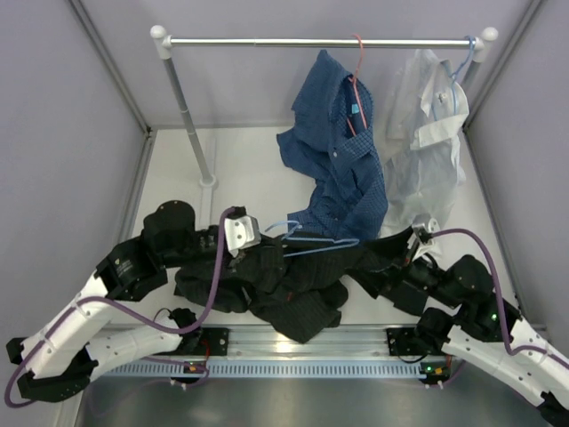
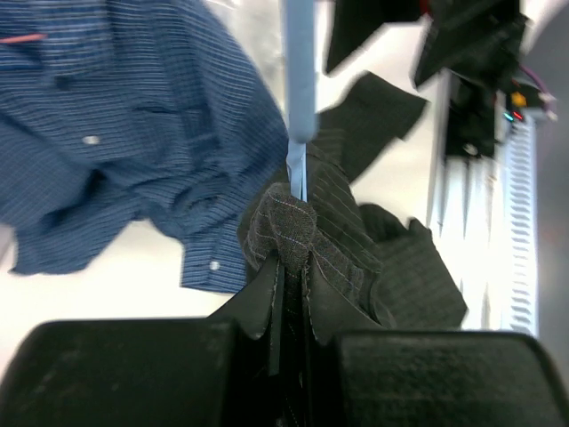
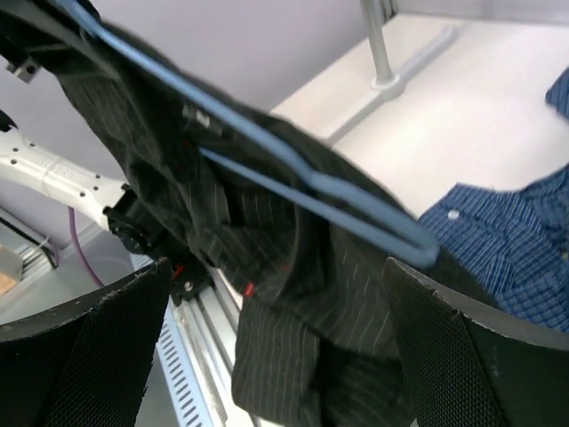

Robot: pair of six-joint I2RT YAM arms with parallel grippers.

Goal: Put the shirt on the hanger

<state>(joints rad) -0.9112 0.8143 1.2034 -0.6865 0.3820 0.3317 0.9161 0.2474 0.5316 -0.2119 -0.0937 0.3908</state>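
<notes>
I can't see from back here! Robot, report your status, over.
Left gripper shut on shirt. Right gripper open, facing shirt and hanger. Blue checked shirt draped alongside.

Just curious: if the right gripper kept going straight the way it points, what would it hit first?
Probably the black shirt, draped on the light-blue hanger just ahead of the right gripper; depth unclear.

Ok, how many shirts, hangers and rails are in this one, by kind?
Shirts: 3 (black pinstriped shirt, blue checked shirt, white shirt)
Hangers: 3 (light-blue hanger at the black shirt, red hanger, pale-blue hanger with the white shirt)
Clothes rail: 1
Total: 7
</notes>
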